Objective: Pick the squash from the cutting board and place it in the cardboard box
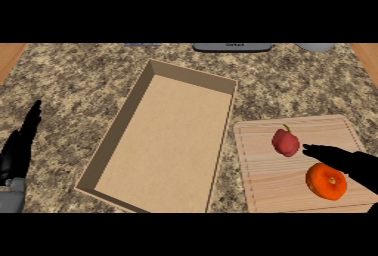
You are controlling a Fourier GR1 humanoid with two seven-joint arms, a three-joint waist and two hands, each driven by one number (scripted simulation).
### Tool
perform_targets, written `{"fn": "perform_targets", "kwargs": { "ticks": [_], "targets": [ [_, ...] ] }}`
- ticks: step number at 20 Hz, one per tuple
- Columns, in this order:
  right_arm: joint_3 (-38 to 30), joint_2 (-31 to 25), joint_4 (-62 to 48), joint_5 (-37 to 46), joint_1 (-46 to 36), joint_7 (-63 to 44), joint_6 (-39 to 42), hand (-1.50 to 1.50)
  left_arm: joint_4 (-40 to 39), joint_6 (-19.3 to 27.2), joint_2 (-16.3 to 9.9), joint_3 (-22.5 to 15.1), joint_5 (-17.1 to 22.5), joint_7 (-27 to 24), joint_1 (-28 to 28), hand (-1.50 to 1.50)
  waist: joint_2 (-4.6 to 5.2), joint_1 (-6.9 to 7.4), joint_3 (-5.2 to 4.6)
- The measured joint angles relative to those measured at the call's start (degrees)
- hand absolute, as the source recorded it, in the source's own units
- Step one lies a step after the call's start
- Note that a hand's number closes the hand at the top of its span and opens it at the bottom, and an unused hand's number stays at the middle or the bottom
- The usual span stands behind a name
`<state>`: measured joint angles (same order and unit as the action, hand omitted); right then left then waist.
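1. Squash [326, 181], orange and round with a small pale spot at its middle, lies on the cutting board [266, 175], in the board's near right part. Nothing holds it.
2. Right hand [351, 162] comes in from the view's right edge and lies over the board just above the squash. Its black fingers [314, 148] are stretched out straight toward the left, released and curled round nothing. From this steep angle it cannot be told whether the hand touches the squash; the two overlap at the squash's upper right edge.
3. Red pepper [286, 142] with a short green stem sits on the same board, farther from the robot than the squash and a little to its left. The fingertips of the right hand end just beside its lower right side.
4. Cutting board is pale wood with a groove running inside its edge, and rests on the speckled granite counter [74, 80] at the right.
5. Cardboard box [111, 145], long and open-topped, stands just left of the board, set at a slant, with its bare floor showing.
6. Left hand [18, 145] shows at the view's left edge, well apart from the box, fingers straight and pointing up, resting and holding nothing.
7. Dark grey object [232, 47] and a lighter grey one [317, 47] peek in at the counter's far edge; what they are cannot be told.
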<state>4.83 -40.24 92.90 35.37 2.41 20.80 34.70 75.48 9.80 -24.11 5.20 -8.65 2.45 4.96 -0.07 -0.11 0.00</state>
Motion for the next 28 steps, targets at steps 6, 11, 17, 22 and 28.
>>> {"fn": "perform_targets", "kwargs": {
  "ticks": [6,11,17,22,28],
  "targets": [
    [1.63,4.24,-2.23,5.65,-0.07,-3.18,-0.93,-1.5,2.14,-1.51,0.3,1.2,-0.52,1.96,0.09,0.0,0.01,0.11,-0.02],
    [1.01,7.41,-5.58,10.05,-2.12,-1.97,-7.2,1.5,-0.06,-2.55,0.5,2.5,-0.99,0.62,0.86,0.0,-0.15,0.07,-0.23],
    [-0.15,10.23,-7.93,14.59,-3.39,0.1,-16.05,1.5,1.56,-2.75,1.52,2.89,-1.77,0.76,-0.41,0.0,-0.18,0.12,-0.27],
    [-2.57,11.34,-8.92,16.52,-5.55,1.02,-21.19,1.5,1.91,-2.5,2.65,2.38,-3.05,2.07,0.63,0.0,-0.03,0.09,-0.1],
    [-1.75,12.93,-14.43,18.61,-17.96,2.41,-21.57,1.5,1.52,-2.87,3.06,2.52,-3.6,1.19,0.56,0.0,0.13,0.93,-0.06]
  ]
}}
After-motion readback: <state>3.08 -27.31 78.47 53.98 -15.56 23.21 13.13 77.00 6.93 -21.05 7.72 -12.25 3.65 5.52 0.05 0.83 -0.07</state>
